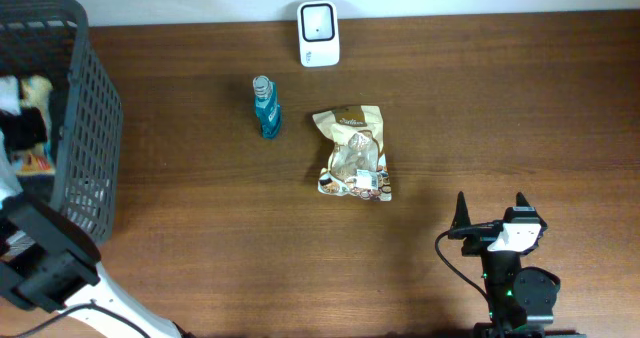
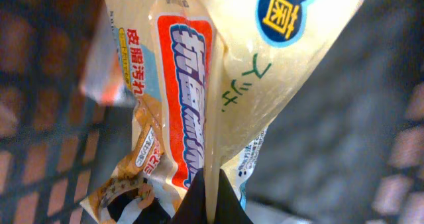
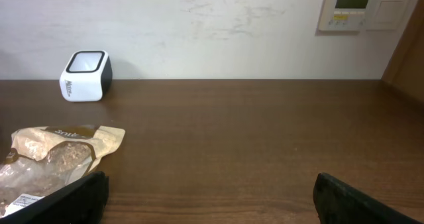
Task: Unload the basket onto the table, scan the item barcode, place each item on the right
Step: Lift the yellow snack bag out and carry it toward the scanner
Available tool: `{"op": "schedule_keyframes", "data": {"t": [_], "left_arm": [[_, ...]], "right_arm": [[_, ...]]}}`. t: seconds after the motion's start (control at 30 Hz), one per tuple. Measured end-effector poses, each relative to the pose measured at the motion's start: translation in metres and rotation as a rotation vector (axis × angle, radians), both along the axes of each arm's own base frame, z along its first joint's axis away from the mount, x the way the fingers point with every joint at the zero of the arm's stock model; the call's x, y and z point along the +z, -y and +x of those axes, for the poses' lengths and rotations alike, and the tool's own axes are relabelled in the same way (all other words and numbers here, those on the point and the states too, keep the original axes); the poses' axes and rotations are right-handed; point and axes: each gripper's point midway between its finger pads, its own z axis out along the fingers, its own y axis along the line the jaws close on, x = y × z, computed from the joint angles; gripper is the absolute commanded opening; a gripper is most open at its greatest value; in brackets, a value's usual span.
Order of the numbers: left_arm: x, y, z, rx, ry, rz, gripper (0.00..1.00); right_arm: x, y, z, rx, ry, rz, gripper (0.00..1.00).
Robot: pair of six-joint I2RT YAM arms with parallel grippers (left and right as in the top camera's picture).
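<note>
In the left wrist view my left gripper is shut on the edge of a cream packet with red, blue and green print, down inside the dark mesh basket. The packet's lower part is brown-printed. The white barcode scanner stands at the table's far edge, also seen as the scanner in the right wrist view. My right gripper sits open near the front right, nothing between its fingers. From overhead the left fingers are hidden.
The basket fills the left side with several items in it. A blue bottle and a tan snack bag lie mid-table, ahead and left of the right gripper. The left arm crosses the front left corner.
</note>
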Motion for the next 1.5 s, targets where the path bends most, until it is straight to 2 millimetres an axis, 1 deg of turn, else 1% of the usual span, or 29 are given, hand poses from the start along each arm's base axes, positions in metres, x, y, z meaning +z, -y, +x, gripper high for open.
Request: {"op": "schedule_keyframes", "data": {"t": [0.1,0.13,0.2,0.23,0.27,0.3,0.33,0.4,0.43,0.5,0.53,0.6,0.63,0.67,0.77,0.8,0.83,0.87,0.93,0.97,1.03,1.07,1.1,1.2,1.27,1.37,1.4,1.43,1.5], "left_arm": [[0.061,0.014,0.02,-0.038,0.193,-0.029,0.0],[0.093,0.024,0.027,-0.072,0.287,-0.039,0.0],[0.15,0.044,0.032,-0.118,0.441,-0.061,0.0],[0.185,0.058,0.032,-0.141,0.542,-0.081,0.0],[0.212,0.069,0.03,-0.154,0.617,-0.1,0.0],[0.232,0.078,0.027,-0.165,0.667,-0.117,0.0],[0.256,0.092,0.022,-0.185,0.731,-0.149,0.0],[0.299,0.127,0.007,-0.259,0.834,-0.223,0.0],[0.31,0.141,0.001,-0.293,0.86,-0.252,0.0],[0.333,0.18,-0.009,-0.401,0.906,-0.332,0.0],[0.344,0.207,-0.015,-0.48,0.922,-0.392,0.0],[0.354,0.252,-0.021,-0.614,0.926,-0.495,0.0],[0.355,0.269,-0.023,-0.662,0.917,-0.538,0.0],[0.355,0.302,-0.027,-0.744,0.891,-0.619,0.0],[0.349,0.376,-0.041,-0.903,0.795,-0.788,0.0],[0.347,0.397,-0.045,-0.943,0.767,-0.817,0.0],[0.345,0.409,-0.048,-0.962,0.745,-0.834,0.0],[0.34,0.43,-0.053,-0.985,0.706,-0.847,0.0],[0.327,0.464,-0.058,-1.002,0.635,-0.832,0.0],[0.323,0.472,-0.059,-1.002,0.617,-0.82,0.0],[0.311,0.496,-0.061,-0.989,0.572,-0.761,0.0],[0.308,0.5,-0.061,-0.986,0.566,-0.746,0.0],[0.299,0.514,-0.059,-0.962,0.539,-0.704,0.0],[0.271,0.538,-0.047,-0.869,0.459,-0.662,0.0],[0.244,0.552,-0.031,-0.781,0.391,-0.66,0.0],[0.195,0.576,-0.006,-0.648,0.28,-0.685,0.0],[0.179,0.585,0.0,-0.609,0.246,-0.699,0.0],[0.159,0.6,0.009,-0.568,0.213,-0.716,0.0],[0.137,0.618,0.016,-0.534,0.179,-0.734,0.0]], "right_arm": [[0.0,0.0,0.0,0.0,0.0,0.0,0.98],[0.0,0.0,0.0,0.0,0.0,0.0,0.98],[0.0,0.0,0.0,0.0,0.0,0.001,0.98],[0.0,0.0,0.0,0.0,0.0,0.0,0.98],[0.0,0.0,0.0,0.0,0.0,0.0,0.98],[0.0,0.0,0.0,0.0,0.0,0.001,0.98],[0.0,0.0,0.0,0.0,0.0,0.0,0.98],[0.0,0.0,0.0,0.0,0.0,0.0,0.98],[0.0,0.0,0.0,0.0,0.0,0.0,0.98],[0.0,0.0,0.0,0.0,0.0,0.0,0.98],[0.0,0.0,0.0,0.0,0.0,0.0,0.98],[0.0,0.0,0.0,0.0,0.0,0.001,0.98],[0.0,0.0,0.0,0.0,0.0,0.0,0.98],[0.0,0.0,0.0,0.0,0.0,0.0,0.98],[0.0,0.0,0.0,0.0,0.0,0.0,0.98],[0.0,0.0,0.0,0.0,0.0,0.0,0.98],[0.0,0.0,0.0,0.0,0.0,0.0,0.98],[0.0,0.0,0.0,0.0,0.0,0.0,0.98],[0.0,0.0,0.0,0.0,0.0,0.0,0.98],[0.0,0.0,0.0,0.0,0.0,0.0,0.98],[0.0,0.0,0.0,0.0,0.0,0.0,0.98],[0.0,0.0,0.0,0.0,0.0,0.0,0.98],[0.0,0.0,0.0,0.0,0.0,0.0,0.98],[0.0,0.0,0.0,0.0,0.0,0.0,0.98],[0.0,0.0,0.0,0.0,0.0,0.0,0.98],[0.0,0.0,0.0,0.0,0.0,0.001,0.98],[0.0,0.0,0.0,0.0,0.0,0.0,0.98],[0.0,0.0,0.0,0.0,0.0,0.001,0.98],[0.0,0.0,0.0,0.0,0.0,0.0,0.98]]}}
